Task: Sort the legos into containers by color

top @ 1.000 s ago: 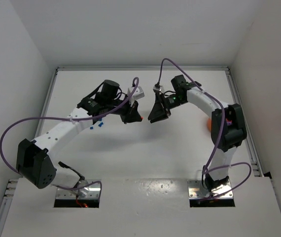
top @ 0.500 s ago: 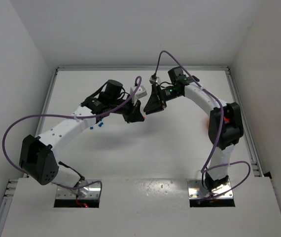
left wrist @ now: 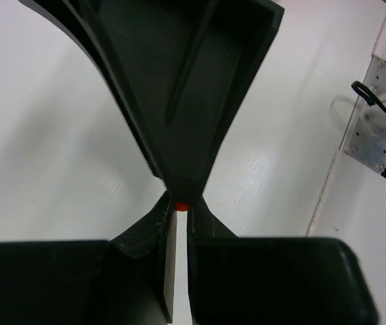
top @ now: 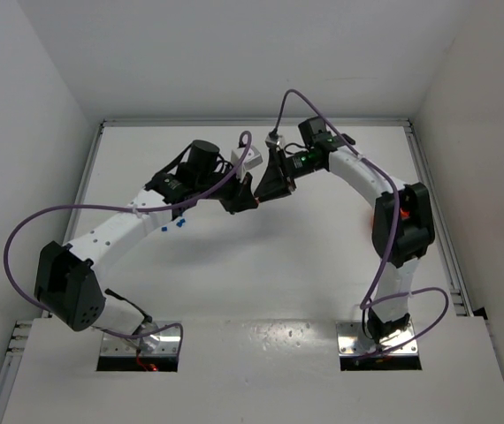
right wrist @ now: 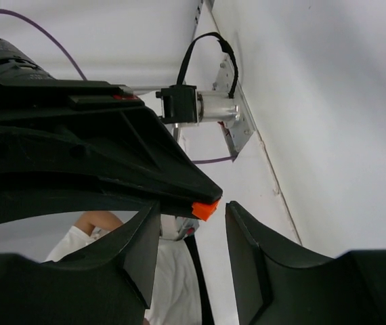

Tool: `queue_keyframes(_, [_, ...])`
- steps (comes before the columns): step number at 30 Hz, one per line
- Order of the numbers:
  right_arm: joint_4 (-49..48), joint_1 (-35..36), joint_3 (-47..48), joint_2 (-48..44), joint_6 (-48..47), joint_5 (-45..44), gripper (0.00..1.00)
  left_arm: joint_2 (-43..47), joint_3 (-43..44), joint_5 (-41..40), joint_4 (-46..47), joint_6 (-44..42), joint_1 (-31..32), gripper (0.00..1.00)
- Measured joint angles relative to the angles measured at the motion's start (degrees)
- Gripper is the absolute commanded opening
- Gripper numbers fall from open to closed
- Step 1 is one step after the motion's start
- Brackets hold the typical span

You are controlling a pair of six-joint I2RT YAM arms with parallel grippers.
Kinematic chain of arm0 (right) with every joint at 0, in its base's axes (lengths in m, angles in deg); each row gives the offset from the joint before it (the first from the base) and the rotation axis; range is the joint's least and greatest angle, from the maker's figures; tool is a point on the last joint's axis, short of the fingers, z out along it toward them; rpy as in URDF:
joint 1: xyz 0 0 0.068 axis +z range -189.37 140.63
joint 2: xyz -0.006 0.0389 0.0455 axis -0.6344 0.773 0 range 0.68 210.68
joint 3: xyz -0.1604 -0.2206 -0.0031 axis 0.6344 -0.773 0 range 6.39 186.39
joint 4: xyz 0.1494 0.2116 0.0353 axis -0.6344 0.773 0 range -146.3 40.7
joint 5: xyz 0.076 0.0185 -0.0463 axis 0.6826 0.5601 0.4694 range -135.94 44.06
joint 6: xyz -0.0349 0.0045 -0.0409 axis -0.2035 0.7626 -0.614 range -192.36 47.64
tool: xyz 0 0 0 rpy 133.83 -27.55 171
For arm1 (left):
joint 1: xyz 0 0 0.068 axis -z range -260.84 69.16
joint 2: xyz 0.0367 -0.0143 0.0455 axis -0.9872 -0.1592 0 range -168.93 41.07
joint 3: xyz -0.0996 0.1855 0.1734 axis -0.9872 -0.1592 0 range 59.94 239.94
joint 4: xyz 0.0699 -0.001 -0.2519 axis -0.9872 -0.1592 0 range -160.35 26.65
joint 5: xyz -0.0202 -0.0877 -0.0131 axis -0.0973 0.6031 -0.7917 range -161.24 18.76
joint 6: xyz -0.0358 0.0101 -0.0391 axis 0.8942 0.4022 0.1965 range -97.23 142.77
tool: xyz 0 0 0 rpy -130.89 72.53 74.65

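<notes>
Top view: even, diffuse white light falls on the tabletop [top: 323, 265], casting only faint, soft-edged shadows near its middle. Wrist views: the left hand [left wrist: 177, 215] and right hand [right wrist: 193, 211], close to the lens, appear near-black and slightly soft against bright, washed-out white surfaces.
</notes>
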Motion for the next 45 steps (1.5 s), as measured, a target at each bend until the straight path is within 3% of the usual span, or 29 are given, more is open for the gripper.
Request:
queue_keyframes(10, [-1.7,0.5,6.9,3.4,2.3,-1.6,0.36,0.0,1.6,-3.3,-0.5,0.7,0.0,0.0])
queue_keyframes(20, [-18.3,0.4,-8.5,0.9,18.8,0.1,0.36,0.0,1.7,-5.6,-4.5,1.0,-0.1,0.0])
queue_keyframes(40, [-42.0,0.6,-13.7,-0.1,40.4,2.1,0.33,1.2,1.9,-9.0,-2.4,2.3,-0.5,0.0])
queue_keyframes(45, [-50.6,1.0,-16.1,-0.7,47.6,2.6,0.26,1.2,2.0,-10.4,-2.2,3.3,-0.5,0.0])
